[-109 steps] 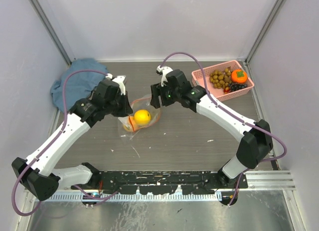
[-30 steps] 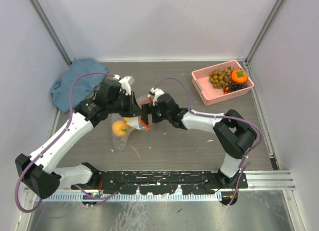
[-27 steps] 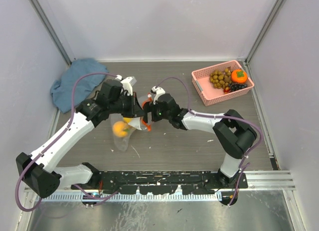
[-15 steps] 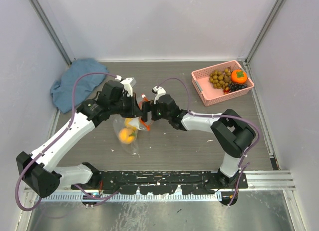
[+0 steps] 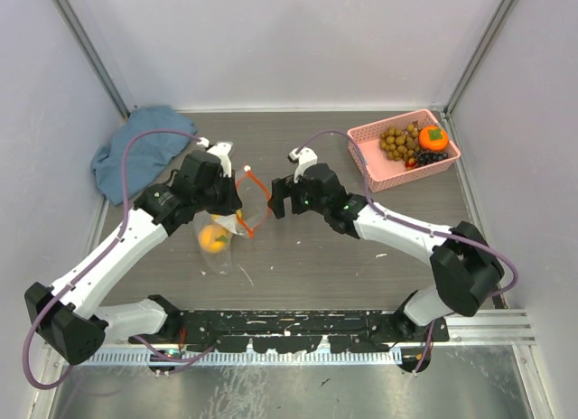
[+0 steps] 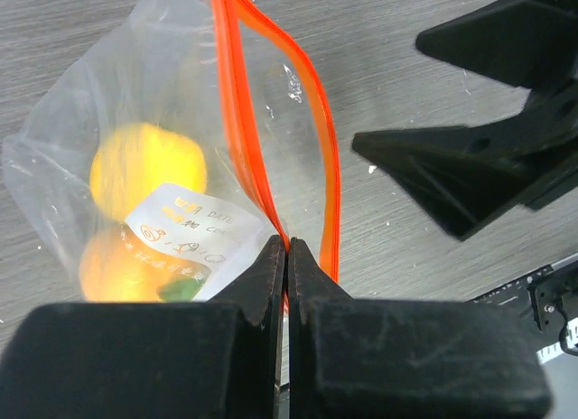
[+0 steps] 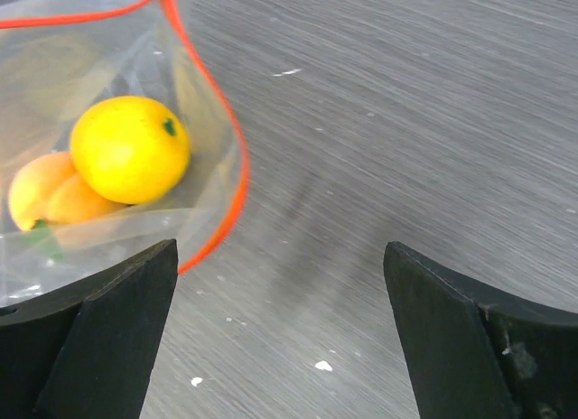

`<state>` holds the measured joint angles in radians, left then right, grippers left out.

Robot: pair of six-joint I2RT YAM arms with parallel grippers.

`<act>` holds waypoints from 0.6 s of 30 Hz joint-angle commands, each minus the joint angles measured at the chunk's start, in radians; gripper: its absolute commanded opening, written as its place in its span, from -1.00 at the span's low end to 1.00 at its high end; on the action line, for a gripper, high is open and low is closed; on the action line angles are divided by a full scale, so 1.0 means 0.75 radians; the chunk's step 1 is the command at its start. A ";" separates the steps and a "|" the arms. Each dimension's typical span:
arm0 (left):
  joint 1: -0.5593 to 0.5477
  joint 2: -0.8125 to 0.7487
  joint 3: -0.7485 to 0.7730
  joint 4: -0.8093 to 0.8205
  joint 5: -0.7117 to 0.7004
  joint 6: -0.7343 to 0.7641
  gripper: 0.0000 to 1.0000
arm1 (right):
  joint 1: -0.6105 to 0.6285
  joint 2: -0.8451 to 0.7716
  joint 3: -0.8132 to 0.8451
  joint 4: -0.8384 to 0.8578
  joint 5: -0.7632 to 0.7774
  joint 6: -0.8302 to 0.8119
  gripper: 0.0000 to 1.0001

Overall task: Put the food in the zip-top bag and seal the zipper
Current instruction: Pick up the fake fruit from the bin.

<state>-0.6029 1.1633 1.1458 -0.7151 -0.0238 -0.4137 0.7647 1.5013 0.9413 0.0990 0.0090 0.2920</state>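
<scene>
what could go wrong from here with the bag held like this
1. The left gripper has its fingers shut on the zipper at one spot only, with the yellow fruit and another weighing down the zip-top bag; the strip may slip out.
2. The right gripper is open and apart from the mouth, so the mouth may sag shut before the grapes in the pink basket go in.

The left arm (image 5: 107, 256) and right arm (image 5: 402, 228) are built alike, with smooth white shells on the long links and chunky black housings at the joints and wrists. A thin lilac cable (image 5: 327, 133) runs in loose loops along each arm. The left gripper (image 6: 287, 246) and right gripper (image 7: 280, 247) have matte black, flat-faced fingers (image 7: 108, 338) that taper to wedges.
</scene>
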 commanded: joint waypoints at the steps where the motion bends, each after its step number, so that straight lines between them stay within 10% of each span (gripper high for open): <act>1: -0.006 -0.036 0.029 0.035 -0.024 0.049 -1.00 | -0.086 -0.081 0.073 -0.197 0.063 -0.103 1.00; 18: -0.006 0.075 0.294 -0.369 -0.094 0.289 -1.00 | -0.681 -0.055 0.252 -0.326 0.191 -0.255 0.98</act>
<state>-0.6029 1.2079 1.3170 -0.9535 -0.0650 -0.2634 0.3328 1.4639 1.0546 -0.1795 0.0864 0.1421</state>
